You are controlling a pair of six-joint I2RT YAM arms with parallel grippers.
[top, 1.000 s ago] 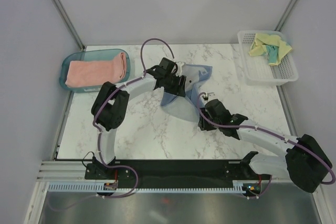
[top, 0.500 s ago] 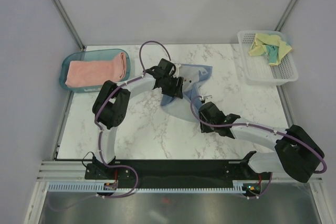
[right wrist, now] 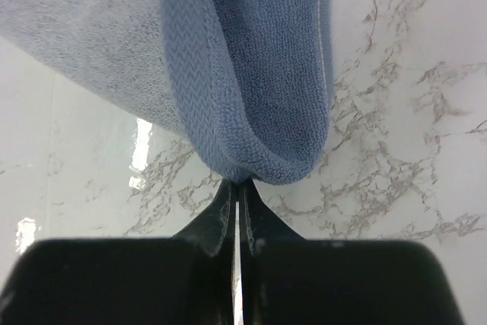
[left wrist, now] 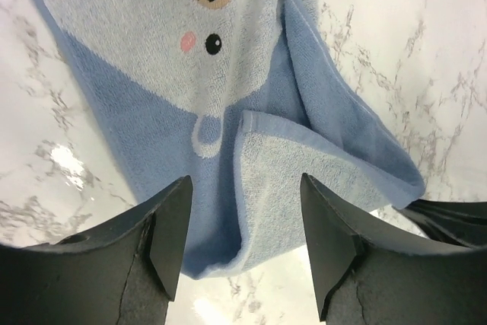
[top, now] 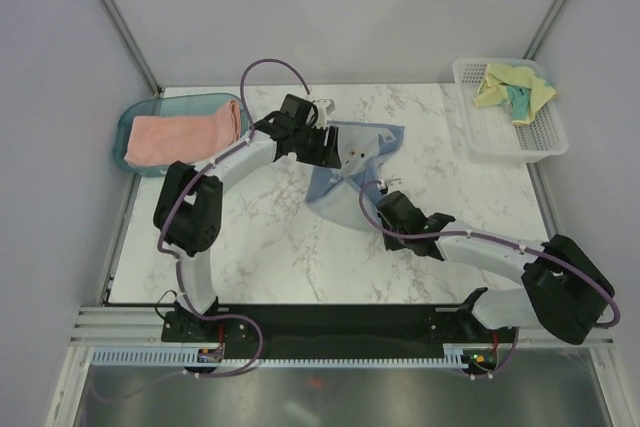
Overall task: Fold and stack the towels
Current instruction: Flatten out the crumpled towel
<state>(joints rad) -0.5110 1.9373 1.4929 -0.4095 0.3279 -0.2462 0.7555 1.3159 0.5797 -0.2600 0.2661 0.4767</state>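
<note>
Light blue terry towel with a bear face: lies rumpled and partly doubled over in the middle of the white marble table. Its 6 o'clock corner is in the right claw.
Right claw: the fingers are pressed together on a rolled hem of the blue cloth. It is a thin pinch, right at the tips.
Left claw: spread wide and holding nothing, it hovers over the towel's 10 o'clock side, with a turned-over flap lying between its fingers. Whether it touches the cloth I cannot tell.
Step in hand: probably squaring the blue towel for its first fold.
Doing it well: the left claw should drop onto that flap's edge and take one layer only. The two claws should then draw apart evenly so the cloth goes flat.
Risk: the right pinch looks shallow, so a hard tug may slip it.
Salmon-pink folded towel: lies in the teal translucent plastic tray at the table's 9 o'clock.
Pale yellow towel with a teal panel: heaped in the white mesh basket at 2 o'clock, not yet folded.
</note>
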